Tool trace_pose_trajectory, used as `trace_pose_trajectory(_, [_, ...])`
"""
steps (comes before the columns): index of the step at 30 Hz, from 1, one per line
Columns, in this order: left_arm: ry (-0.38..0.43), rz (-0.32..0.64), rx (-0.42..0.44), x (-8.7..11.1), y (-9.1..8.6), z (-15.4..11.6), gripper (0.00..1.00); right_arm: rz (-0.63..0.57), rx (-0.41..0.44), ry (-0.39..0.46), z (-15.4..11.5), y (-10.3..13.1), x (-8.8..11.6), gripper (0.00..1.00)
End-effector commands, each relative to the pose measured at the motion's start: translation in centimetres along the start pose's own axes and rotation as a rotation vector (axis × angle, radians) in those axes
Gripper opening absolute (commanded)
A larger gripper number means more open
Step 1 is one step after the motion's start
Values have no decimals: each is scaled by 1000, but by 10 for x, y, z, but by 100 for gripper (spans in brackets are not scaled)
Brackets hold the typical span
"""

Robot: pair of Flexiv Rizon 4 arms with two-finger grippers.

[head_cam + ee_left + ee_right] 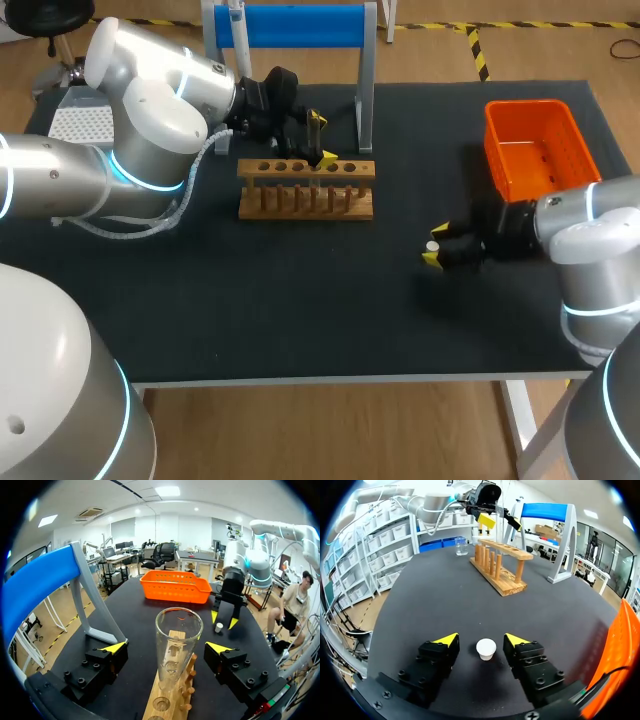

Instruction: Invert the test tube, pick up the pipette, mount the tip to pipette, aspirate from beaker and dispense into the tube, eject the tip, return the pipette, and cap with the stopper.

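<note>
A white perforated box (80,125) is seen at the bench's (300,330) left rear corner, partly hidden by the left arm. Behind the middle of the bench a blue-topped stand (290,25) is set, and just in front of it lies the wooden rack (306,187). The left hand (323,139) is held above the rack with its fingers (116,647) spread wide. The glass test tube (178,640) stands upright in the rack between them, mouth upward, and is touched by neither. A small beaker (461,546) is seen on the bench beyond the rack's far end. Further right, the right hand (436,246) is held low over the bench, also open. The white stopper (486,648) rests on the bench between its yellow tips, clear of both. The orange basket (540,145) is placed at the right rear.
</note>
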State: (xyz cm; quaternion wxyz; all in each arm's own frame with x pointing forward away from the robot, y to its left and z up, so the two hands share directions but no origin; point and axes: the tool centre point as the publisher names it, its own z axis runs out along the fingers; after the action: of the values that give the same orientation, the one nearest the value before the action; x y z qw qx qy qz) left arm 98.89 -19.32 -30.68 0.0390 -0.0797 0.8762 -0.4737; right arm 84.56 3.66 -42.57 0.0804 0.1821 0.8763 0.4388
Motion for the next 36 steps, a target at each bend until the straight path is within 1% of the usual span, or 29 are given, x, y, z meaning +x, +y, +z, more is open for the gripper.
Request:
trace_pose_trajectory(1, [2, -1, -3, -1, 0, 0, 100, 1, 4, 1, 1, 0, 0, 53])
trace_pose_trajectory(2, [2, -1, -3, -1, 0, 0, 100, 1, 5, 0, 1, 0, -1, 51])
trace_pose_trajectory(4, [2, -1, -3, -1, 0, 0, 100, 3, 5, 0, 1, 0, -1, 50])
trace_pose_trajectory(21, [2, -1, -3, -1, 0, 0, 100, 12, 12, 0, 2, -1, -3, 47])
trace_pose_trajectory(36, [2, -1, -3, -1, 0, 0, 100, 17, 17, -2, 2, -2, -4, 42])
